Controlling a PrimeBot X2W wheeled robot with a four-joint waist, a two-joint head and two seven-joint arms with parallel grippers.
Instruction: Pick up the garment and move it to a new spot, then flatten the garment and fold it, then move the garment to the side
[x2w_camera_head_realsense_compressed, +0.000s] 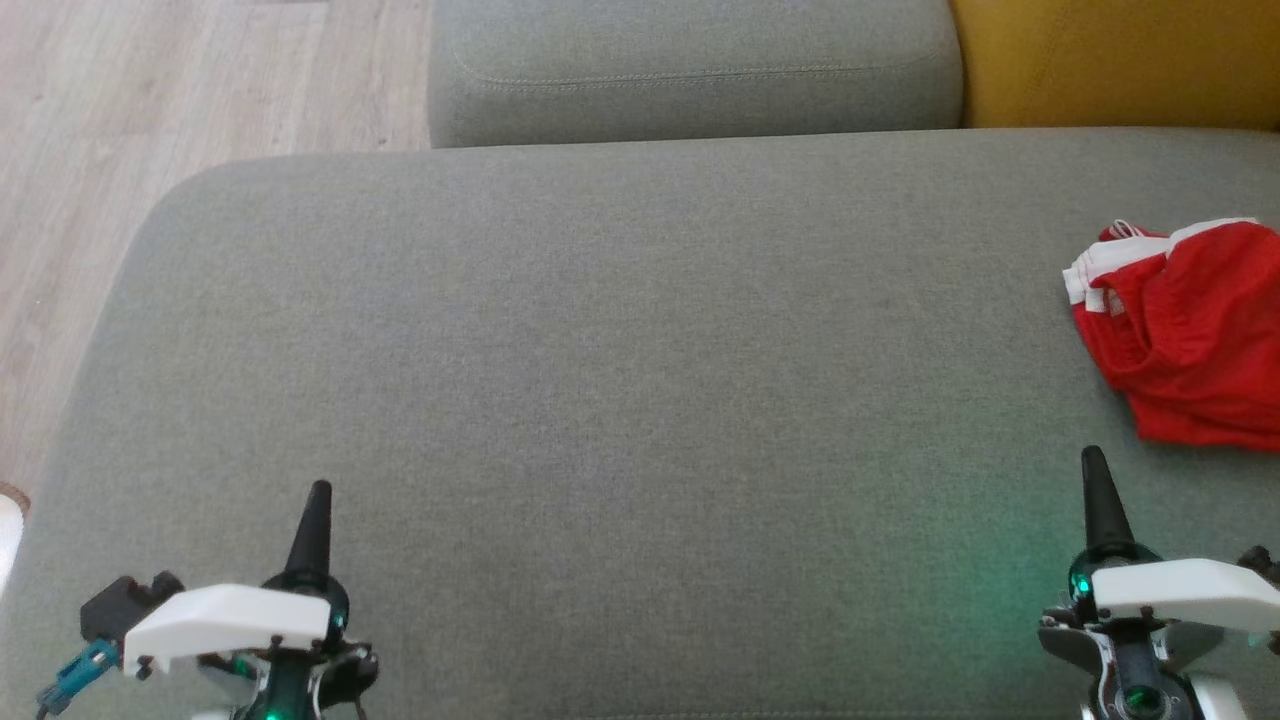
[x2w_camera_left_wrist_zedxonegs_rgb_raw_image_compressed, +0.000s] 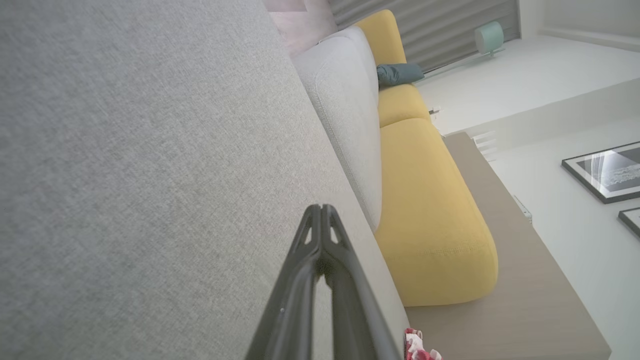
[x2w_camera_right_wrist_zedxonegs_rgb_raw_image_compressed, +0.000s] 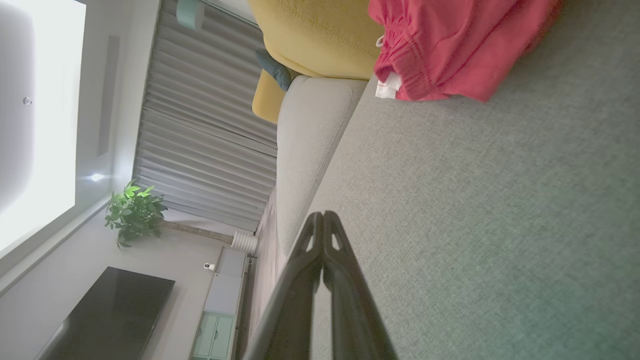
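Note:
The garment (x2w_camera_head_realsense_compressed: 1190, 330) is red cloth with white trim, lying loosely folded at the right edge of the grey sofa seat (x2w_camera_head_realsense_compressed: 600, 380). It also shows at the top of the right wrist view as a red folded garment (x2w_camera_right_wrist_zedxonegs_rgb_raw_image_compressed: 450, 45), and a small red and white bit of the garment (x2w_camera_left_wrist_zedxonegs_rgb_raw_image_compressed: 417, 347) peeks in at the bottom of the left wrist view. My right gripper (x2w_camera_head_realsense_compressed: 1095, 460) is shut with nothing in it, just in front of the garment and apart from it. At the lower left my left gripper (x2w_camera_head_realsense_compressed: 318, 492) is shut and holds nothing, far from the cloth.
A grey back cushion (x2w_camera_head_realsense_compressed: 690, 70) runs along the far side of the seat, with a yellow cushion (x2w_camera_head_realsense_compressed: 1120, 60) to its right. Wooden floor (x2w_camera_head_realsense_compressed: 150, 110) lies beyond the seat's rounded left edge. The broad middle of the seat is bare fabric.

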